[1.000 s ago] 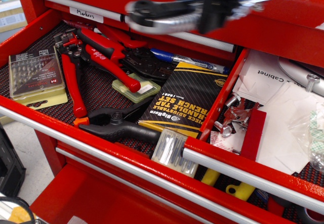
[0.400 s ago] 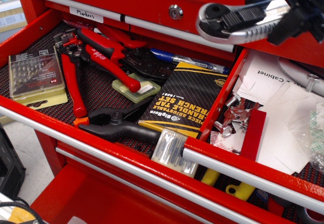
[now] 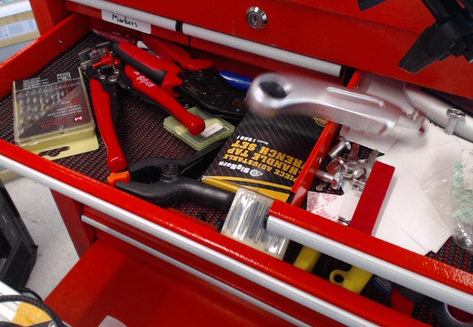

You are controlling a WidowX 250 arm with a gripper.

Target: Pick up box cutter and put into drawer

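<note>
Silver box cutter (image 3: pixel 325 105) blurred, free of open claw (image 3: pixel 432 24); label "Markers" (image 3: pixel 126 21) (handwritten).

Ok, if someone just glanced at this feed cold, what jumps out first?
The blurred silver box cutter in mid-frame, straddling the red divider between the two open drawers, with the gripper apart from it at top right. Next, the red-handled pliers in the left drawer and the white papers in the right drawer.
</note>
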